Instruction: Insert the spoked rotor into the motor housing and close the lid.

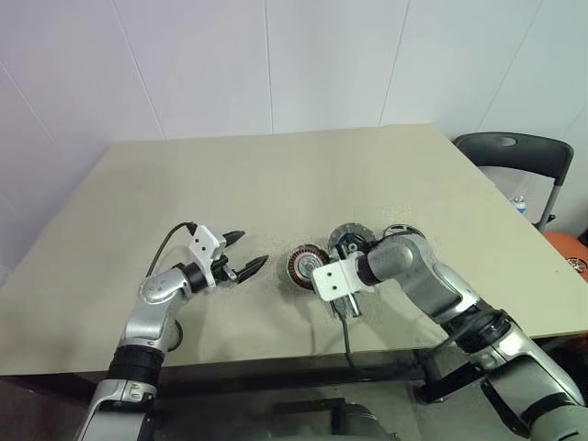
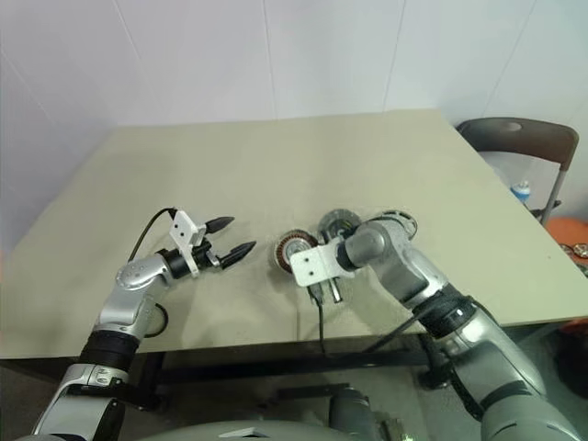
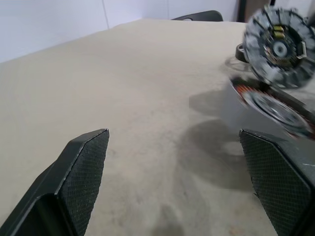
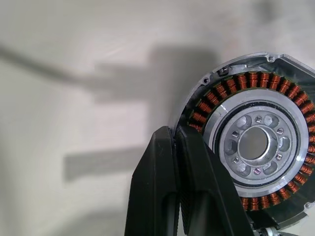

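From the head, the left gripper (image 1: 246, 254) hovers over the table (image 1: 276, 184), fingers spread and empty. The right gripper (image 4: 176, 147), fingers pressed together, sits beside the copper-wound housing (image 4: 253, 145). The left wrist sees the spoked disc (image 3: 279, 46), possibly upright.

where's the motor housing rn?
In the head views the motor housing sits near the table's front edge, between the grippers: right beside the right gripper, with the left gripper further off on its other side.
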You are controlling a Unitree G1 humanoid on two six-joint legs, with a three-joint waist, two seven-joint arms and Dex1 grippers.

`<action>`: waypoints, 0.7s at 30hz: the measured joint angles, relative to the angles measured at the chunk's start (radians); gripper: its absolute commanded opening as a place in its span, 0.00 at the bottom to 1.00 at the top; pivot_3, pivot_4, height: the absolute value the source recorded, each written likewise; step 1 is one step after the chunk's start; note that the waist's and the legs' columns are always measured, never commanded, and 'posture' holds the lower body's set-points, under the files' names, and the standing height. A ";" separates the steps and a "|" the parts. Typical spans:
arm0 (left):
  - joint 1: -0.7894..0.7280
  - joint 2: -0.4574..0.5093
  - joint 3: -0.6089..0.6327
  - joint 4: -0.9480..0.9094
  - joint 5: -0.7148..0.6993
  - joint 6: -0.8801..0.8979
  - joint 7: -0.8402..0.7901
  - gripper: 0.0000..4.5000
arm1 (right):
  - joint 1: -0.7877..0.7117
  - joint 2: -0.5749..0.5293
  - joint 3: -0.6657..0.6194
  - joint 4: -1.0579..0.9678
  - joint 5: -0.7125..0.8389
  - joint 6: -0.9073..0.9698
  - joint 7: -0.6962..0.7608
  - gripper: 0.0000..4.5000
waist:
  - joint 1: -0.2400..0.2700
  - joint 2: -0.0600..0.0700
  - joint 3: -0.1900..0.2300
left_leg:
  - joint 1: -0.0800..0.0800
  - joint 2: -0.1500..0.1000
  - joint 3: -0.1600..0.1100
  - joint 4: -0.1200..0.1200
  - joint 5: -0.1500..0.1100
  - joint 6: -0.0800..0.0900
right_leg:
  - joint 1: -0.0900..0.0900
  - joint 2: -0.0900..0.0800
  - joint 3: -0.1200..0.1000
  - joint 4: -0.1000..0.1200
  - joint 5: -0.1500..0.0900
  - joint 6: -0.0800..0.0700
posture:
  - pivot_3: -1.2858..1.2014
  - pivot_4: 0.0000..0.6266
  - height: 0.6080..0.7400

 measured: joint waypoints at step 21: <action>0.000 0.001 0.000 0.005 0.011 -0.002 -0.001 1.00 | -0.017 0.071 -0.031 -0.035 0.040 0.075 -0.035 0.61 | -0.002 -0.007 0.001 | 0.002 0.002 0.002 0.000 0.000 0.000 | 0.001 0.001 0.000 0.000 0.001 -0.002 | 0.52 0.00 1.00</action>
